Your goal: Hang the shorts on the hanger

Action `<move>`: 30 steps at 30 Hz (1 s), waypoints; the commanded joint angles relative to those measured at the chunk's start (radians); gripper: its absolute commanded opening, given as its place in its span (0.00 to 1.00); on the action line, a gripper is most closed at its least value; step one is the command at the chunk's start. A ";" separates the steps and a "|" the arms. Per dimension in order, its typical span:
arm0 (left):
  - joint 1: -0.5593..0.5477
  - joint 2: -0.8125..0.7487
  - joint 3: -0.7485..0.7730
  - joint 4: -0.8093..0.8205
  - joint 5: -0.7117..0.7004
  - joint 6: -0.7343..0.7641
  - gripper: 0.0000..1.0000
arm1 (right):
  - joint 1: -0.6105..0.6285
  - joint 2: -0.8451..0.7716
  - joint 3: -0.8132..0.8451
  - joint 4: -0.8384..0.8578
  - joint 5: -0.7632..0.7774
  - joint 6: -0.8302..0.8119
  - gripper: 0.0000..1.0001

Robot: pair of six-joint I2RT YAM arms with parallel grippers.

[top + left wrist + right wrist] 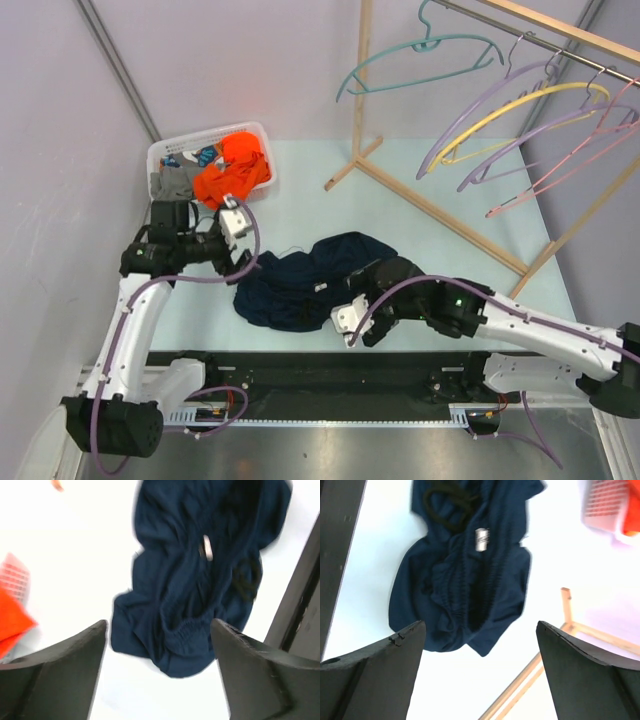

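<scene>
We see both arms bent low over the bench [300, 170]. The left pincer [159, 630] and right pincer [480, 630] each gape wide and grip nothing, flanking the shorts [300, 280], which lie crumpled on the bench. The hanger [420, 55] hangs on the wooden rack [362, 90], well apart. A basket [190, 140] holding an orange garment [235, 165] sits beyond the left arm.

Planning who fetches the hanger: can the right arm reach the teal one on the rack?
Probably yes: the teal hanger hangs apart at the end of the rack, nothing before it, and the right tool is open and empty.
</scene>
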 commanded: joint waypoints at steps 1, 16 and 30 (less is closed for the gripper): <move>0.001 0.031 0.195 0.113 0.066 -0.319 0.94 | 0.022 -0.059 0.114 0.039 0.046 0.157 0.98; -0.241 0.615 0.905 0.798 -0.178 -0.859 0.98 | -0.117 -0.209 0.365 0.001 0.026 0.530 1.00; -0.324 1.127 1.389 0.866 -0.106 -0.861 1.00 | -0.301 -0.257 0.418 -0.044 -0.083 0.625 1.00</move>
